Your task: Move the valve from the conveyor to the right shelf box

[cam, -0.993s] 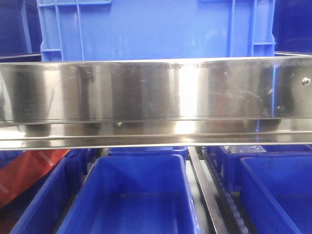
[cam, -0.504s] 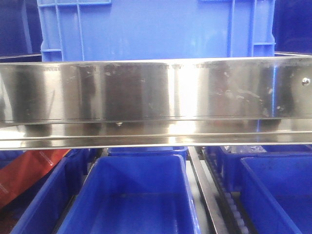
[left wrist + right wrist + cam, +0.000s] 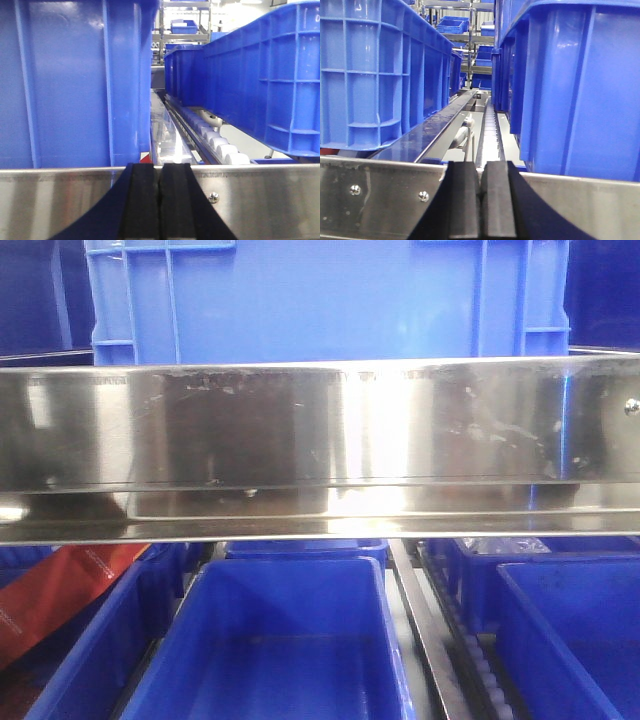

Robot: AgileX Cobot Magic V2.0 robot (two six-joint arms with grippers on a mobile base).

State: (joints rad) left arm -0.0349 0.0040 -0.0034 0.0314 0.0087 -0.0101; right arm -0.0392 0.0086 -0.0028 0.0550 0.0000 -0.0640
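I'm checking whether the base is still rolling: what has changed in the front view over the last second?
The whole front view slid slightly right: the blue crate above the steel shelf rail now sits a little further right, and the rail's reflections changed. Nothing was grasped or released. The empty blue bin and red bag below look otherwise unchanged.

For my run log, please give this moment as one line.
left pincer: shut, empty | right pincer: shut, empty | valve: not visible | conveyor: not visible | ahead: steel shelf rail, blue boxes
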